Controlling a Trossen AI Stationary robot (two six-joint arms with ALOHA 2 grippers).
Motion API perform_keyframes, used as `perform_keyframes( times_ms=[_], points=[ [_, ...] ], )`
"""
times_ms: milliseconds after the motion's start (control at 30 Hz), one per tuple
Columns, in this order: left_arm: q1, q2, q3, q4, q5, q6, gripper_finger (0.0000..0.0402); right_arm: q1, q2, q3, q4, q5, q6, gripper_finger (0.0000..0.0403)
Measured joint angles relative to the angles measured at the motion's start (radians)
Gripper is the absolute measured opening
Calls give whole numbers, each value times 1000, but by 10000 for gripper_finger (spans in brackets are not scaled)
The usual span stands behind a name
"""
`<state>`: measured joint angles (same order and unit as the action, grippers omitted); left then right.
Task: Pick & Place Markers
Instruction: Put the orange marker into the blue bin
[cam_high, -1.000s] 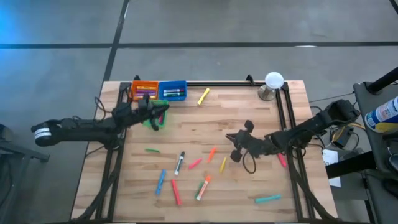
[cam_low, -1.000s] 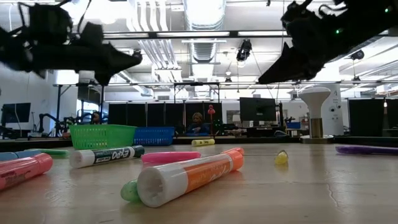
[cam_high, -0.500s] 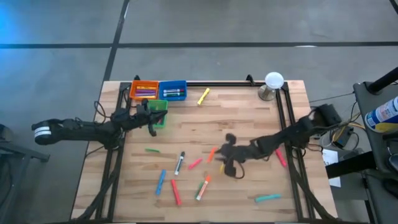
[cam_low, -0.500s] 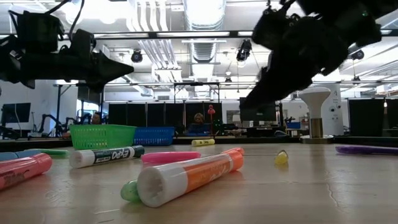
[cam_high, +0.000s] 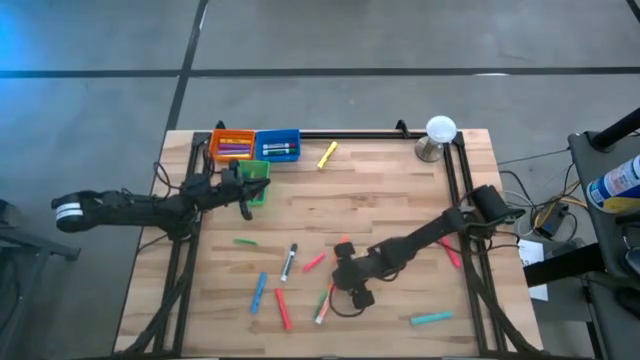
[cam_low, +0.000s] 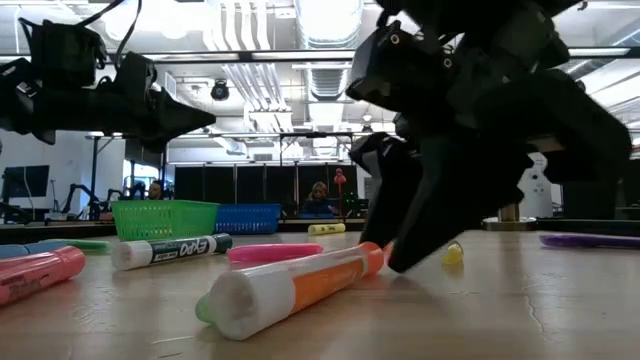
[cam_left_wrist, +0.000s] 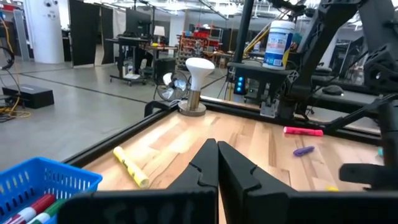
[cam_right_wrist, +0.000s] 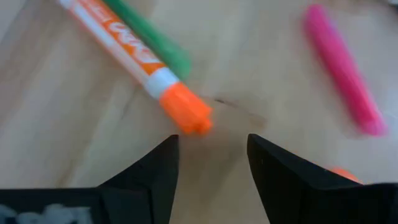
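Hovering low over the surface (cam_high: 400, 190), your right pincer (cam_right_wrist: 208, 155) had its fingers apart with nothing between them, just short of the orange-capped marker (cam_right_wrist: 134, 62). A green marker (cam_right_wrist: 152, 40) lay against that one and a pink marker (cam_right_wrist: 345, 71) sat apart. Remaining markers were scattered mid-surface. Your left pincer (cam_left_wrist: 216, 163) was pressed together, empty, above the green bin (cam_high: 255, 180), beside the blue bin (cam_high: 278, 146) and orange bin (cam_high: 231, 145).

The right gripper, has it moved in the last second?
Yes. In the high view the right gripper has moved from near the middle of the table toward the near edge, down over the orange and white marker, fingers open.
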<state>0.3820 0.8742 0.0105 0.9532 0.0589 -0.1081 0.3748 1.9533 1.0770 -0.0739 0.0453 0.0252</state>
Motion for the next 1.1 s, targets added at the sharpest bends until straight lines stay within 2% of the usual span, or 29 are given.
perform_keyframes(
  times_ms=[100,467,800,933,1100],
  points=[
    [0,1,0,-11,0,1,0,0,28,37,-2,-48,-28,173],
    [0,8,-1,-23,0,2,0,-1,58,96,-43,-99,-52,140],
    [0,12,-2,-25,-42,10,0,-1,49,91,-52,-101,-32,35],
    [3,12,-3,-26,-44,13,0,-1,8,90,-84,-101,-18,27],
    [27,9,-3,-29,-58,22,0,-13,-137,48,-128,-56,-6,27]
  ],
)
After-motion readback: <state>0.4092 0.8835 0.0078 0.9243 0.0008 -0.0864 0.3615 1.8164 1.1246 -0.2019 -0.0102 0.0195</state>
